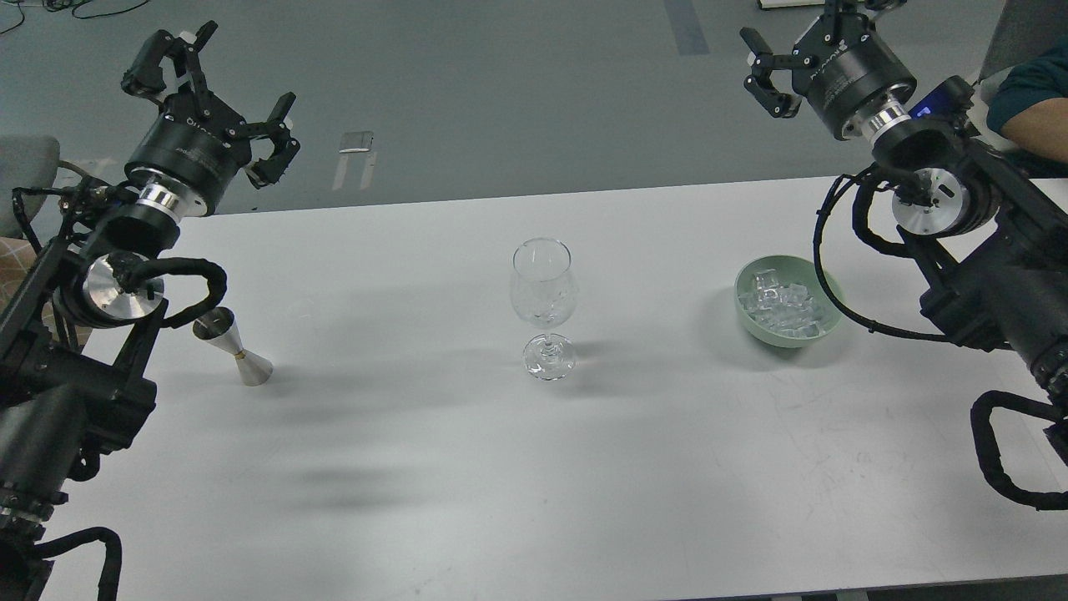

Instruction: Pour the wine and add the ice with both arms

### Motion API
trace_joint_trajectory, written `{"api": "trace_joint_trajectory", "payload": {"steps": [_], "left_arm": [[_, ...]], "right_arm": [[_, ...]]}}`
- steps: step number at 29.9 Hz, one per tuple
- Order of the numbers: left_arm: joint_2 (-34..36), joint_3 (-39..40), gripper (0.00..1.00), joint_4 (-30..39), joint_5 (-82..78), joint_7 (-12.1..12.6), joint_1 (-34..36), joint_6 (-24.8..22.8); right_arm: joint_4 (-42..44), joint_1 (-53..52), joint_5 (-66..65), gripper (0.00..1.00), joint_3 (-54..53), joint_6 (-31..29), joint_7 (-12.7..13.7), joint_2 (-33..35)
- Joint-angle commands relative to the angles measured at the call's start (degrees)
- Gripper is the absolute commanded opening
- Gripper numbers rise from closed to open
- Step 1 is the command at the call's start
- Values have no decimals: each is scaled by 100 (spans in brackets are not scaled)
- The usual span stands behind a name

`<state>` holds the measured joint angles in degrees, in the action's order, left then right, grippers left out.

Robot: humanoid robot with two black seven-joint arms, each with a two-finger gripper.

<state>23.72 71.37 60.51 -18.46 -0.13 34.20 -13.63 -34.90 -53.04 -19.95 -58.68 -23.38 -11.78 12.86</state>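
Observation:
A clear stemmed wine glass [543,305] stands upright and empty at the middle of the white table [534,467]. A silver double-cone jigger [233,346] stands at the left. A pale green bowl [826,288] at the right holds the ice [781,307], many small clear cubes. My left gripper [213,100] is open and empty, raised above the table's far left edge, well above and behind the jigger. My right gripper [805,46] is open and empty, raised beyond the far right edge, behind the bowl.
A person's arm in a dark teal sleeve [1030,92] shows at the right edge beside a grey chair. Another grey chair [25,179] sits at the left edge. Black cables loop off both arms over the table sides.

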Motion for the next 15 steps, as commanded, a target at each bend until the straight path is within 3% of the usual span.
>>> {"api": "trace_joint_trajectory", "payload": {"steps": [1, 15], "left_arm": [[1, 0, 98, 4, 0, -13, -1, 10], [-17, 149, 99, 13, -18, -66, -1, 124]], "right_arm": [[0, -4, 0, 100, -3, 0, 0, 6], [0, -4, 0, 100, 6, 9, 0, 6]]}}
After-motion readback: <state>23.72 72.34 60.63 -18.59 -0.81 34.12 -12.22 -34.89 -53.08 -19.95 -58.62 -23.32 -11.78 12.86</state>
